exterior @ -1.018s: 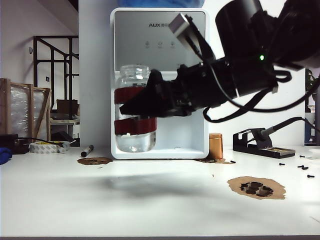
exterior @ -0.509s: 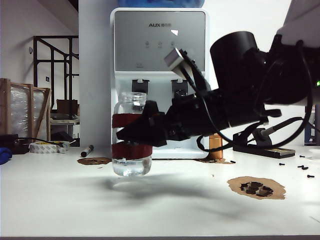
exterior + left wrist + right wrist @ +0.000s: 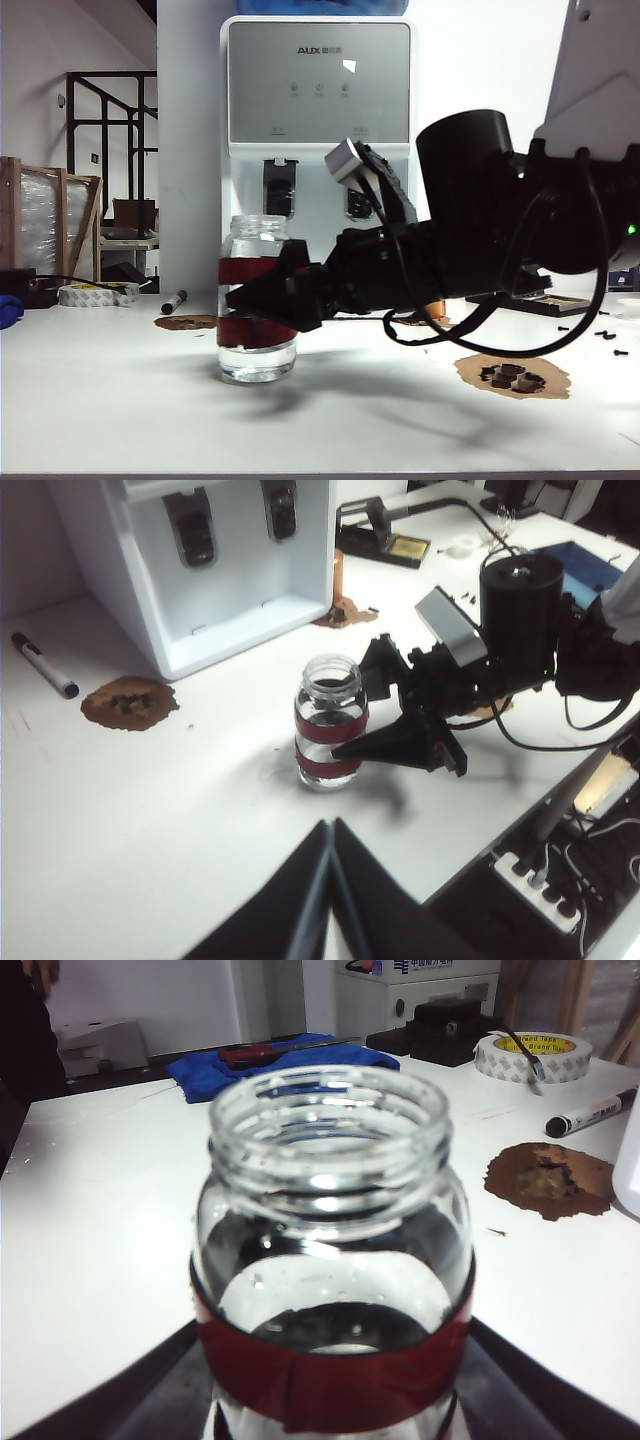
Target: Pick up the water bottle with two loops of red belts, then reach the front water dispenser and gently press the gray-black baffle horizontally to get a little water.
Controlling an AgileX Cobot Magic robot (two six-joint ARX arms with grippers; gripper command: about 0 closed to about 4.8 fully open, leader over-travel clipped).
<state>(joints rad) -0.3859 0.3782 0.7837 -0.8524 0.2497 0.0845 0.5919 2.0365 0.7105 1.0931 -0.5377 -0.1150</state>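
The water bottle (image 3: pixel 257 312), a clear jar with two red bands and a little water, stands upright with its base at the table top, in front of the water dispenser (image 3: pixel 320 90). My right gripper (image 3: pixel 252 298) reaches in from the right and is shut on the bottle's body between the bands. The right wrist view shows the bottle (image 3: pixel 330 1260) filling the space between the dark fingers (image 3: pixel 150 1390). The gray-black baffle (image 3: pixel 360 205) is partly hidden behind my right wrist. My left gripper (image 3: pixel 330 830) hovers shut, well short of the bottle (image 3: pixel 330 720).
A second dark lever (image 3: pixel 280 188) sits left of the baffle. On the table are a marker (image 3: pixel 174 300), a tape roll (image 3: pixel 97 293), brown patches (image 3: pixel 190 322) (image 3: pixel 512 375), a copper cylinder (image 3: pixel 338 570), a soldering stand (image 3: pixel 385 535) and a blue cloth (image 3: pixel 280 1060).
My right gripper has carried the bottle down and away from the dispenser's tap recess to the table top. The levers, hidden before, now show.
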